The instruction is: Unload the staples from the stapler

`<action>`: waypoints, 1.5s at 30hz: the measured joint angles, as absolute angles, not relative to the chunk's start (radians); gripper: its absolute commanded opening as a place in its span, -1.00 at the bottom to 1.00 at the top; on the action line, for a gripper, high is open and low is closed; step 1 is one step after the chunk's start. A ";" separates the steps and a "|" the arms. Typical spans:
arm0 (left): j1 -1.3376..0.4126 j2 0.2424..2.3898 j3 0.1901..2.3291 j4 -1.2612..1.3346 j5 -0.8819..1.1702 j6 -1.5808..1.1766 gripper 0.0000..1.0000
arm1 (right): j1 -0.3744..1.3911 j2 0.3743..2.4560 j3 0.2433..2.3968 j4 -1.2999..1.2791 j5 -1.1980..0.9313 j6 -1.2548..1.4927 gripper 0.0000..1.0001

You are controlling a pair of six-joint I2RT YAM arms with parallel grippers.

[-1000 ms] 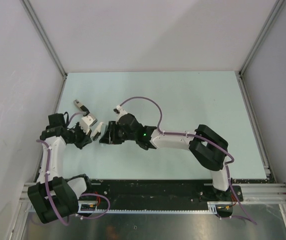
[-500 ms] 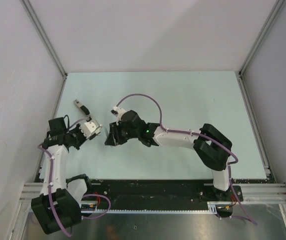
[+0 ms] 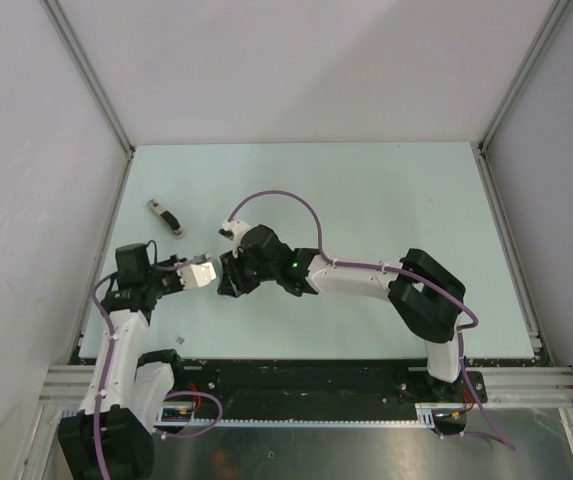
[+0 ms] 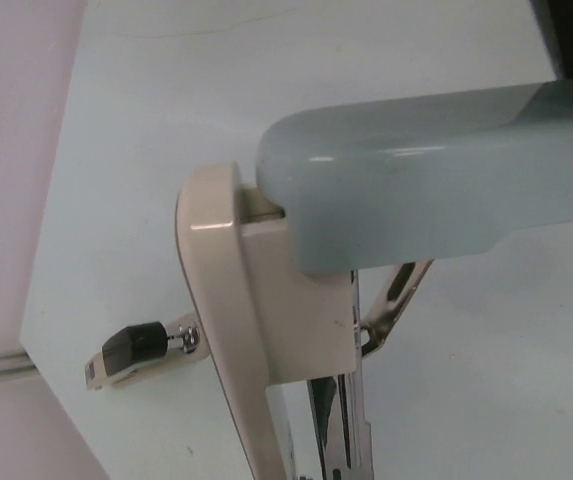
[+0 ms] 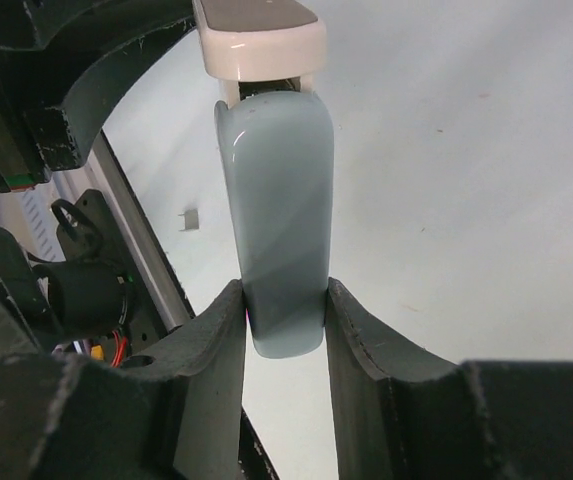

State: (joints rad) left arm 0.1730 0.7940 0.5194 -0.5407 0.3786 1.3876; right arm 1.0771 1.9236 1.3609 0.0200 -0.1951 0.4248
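The stapler point(image 5: 276, 200) hangs above the worktop point(image 3: 366, 200), its pale-blue shell pinched between the fingers of the right gripper point(image 5: 284, 292), which is closed firmly on it. Its cream end points away from that gripper, toward the left gripper point(image 3: 188, 275). The left gripper meets the cream end, but I cannot tell whether it is gripping, since its fingers are out of the wrist view. Compared with a second ago, both grippers and the stapler have shifted a little. The black-and-silver bar point(image 3: 166, 217) now lies uncovered, well beyond the left gripper. With the bar out, the metal channel point(image 4: 341, 430) under the shell looks open, so unloading seems well advanced. A tiny grey piece point(image 5: 191, 218) lies below and to the left of the right gripper, by the near edge. It may be the staples, though it is too small to be sure, and the channel's contents stay hidden.
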 measured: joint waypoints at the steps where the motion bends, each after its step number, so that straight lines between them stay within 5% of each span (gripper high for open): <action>1: 0.166 0.797 0.520 -0.533 0.371 1.382 -0.67 | 1.077 1.924 1.361 0.021 -0.194 0.426 -1.00; 8: 0.157 0.892 0.595 -0.601 0.395 1.229 -0.04 | 1.071 1.924 1.357 0.050 -0.126 0.489 -1.00; 13: 0.157 0.970 0.754 -0.733 0.525 1.076 0.08 | 1.063 1.927 1.372 0.052 -0.049 0.538 -1.00; 17: 0.171 1.000 0.875 -0.797 0.614 0.941 0.35 | 1.074 1.974 1.488 -0.024 0.018 0.530 -1.00; 30: 0.473 1.184 1.122 -0.816 0.631 0.479 0.91 | 1.186 2.293 1.957 -0.511 0.184 0.416 -0.94; 36: 0.476 1.203 1.085 -0.805 0.596 0.390 0.95 | 1.202 2.373 2.078 -0.628 0.196 0.405 -0.59; 40: 0.477 1.183 1.073 -0.802 0.572 0.362 0.98 | 1.202 2.410 2.156 -0.685 0.187 0.393 0.07; 45: 0.479 1.155 1.073 -0.794 0.530 0.328 0.99 | 1.203 2.434 2.187 -0.708 0.168 0.373 0.58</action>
State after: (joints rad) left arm 0.4786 1.1549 1.0725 -0.7940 0.5301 0.3283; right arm 1.2034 2.4336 2.1868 -0.7082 0.1677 0.3729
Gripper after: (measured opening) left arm 0.993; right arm 0.676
